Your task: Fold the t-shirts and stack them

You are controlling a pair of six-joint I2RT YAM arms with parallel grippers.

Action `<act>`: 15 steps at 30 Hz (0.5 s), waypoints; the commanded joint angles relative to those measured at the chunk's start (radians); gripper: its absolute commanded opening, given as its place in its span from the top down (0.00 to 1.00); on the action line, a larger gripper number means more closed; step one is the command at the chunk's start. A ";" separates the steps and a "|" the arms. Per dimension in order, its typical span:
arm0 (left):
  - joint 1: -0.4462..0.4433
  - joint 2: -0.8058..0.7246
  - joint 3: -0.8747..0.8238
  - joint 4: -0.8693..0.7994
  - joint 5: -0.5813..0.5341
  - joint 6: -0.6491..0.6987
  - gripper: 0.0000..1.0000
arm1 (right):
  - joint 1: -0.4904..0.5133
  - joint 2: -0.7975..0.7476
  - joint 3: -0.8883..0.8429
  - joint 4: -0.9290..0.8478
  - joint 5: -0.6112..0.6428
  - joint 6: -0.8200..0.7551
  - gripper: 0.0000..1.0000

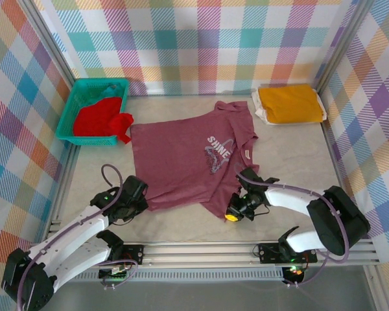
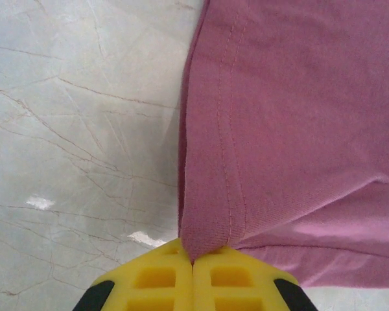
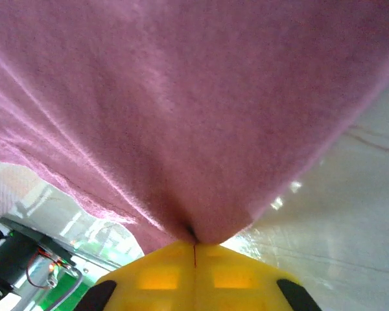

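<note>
Pale marbled tabletop [image 1: 298, 162] lies inside a booth of pastel plaid walls [image 1: 201, 39], and most of its middle is taken by the maroon t-shirt [image 1: 181, 162]. It is spread print side up and a little askew, with the collar toward the far right and the hem toward the left.

The left gripper [image 1: 142, 197] has its yellow fingers pressed together on the near-left corner of that hem. In the left wrist view the stitched edge of the cloth [image 2: 298, 129] runs straight down into the shut fingertips of the gripper [image 2: 193, 256].

The right gripper [image 1: 236, 210] pinches the near sleeve the same way. From its own camera the fabric [image 3: 181, 97] rises in a tent from the closed tips [image 3: 194, 243], so that sleeve looks lifted off the table.

Holding one hem corner and the near sleeve at once is, by my reading, the setup for the first fold. With one grip at each end, the near side can be raised evenly and carried toward the far side without bunching.

Farther out, the yellow-orange t-shirt [image 1: 290, 102] sits already folded in the far right corner on a whitish folded cloth [image 1: 259, 110], probably the start of the stack.

The bright red t-shirt [image 1: 100, 120] lies crumpled in the teal basket [image 1: 84, 87] at far left. One part spills over the rim just beside the maroon hem, and it looks like the one left waiting.
</note>
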 commanded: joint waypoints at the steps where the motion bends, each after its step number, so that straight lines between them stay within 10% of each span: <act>1: 0.049 -0.032 -0.012 -0.022 -0.016 0.029 1.00 | -0.073 -0.043 0.017 -0.141 0.165 -0.080 1.00; 15: 0.259 -0.146 -0.022 -0.114 -0.010 0.036 1.00 | -0.501 -0.389 0.027 -0.447 0.181 -0.287 1.00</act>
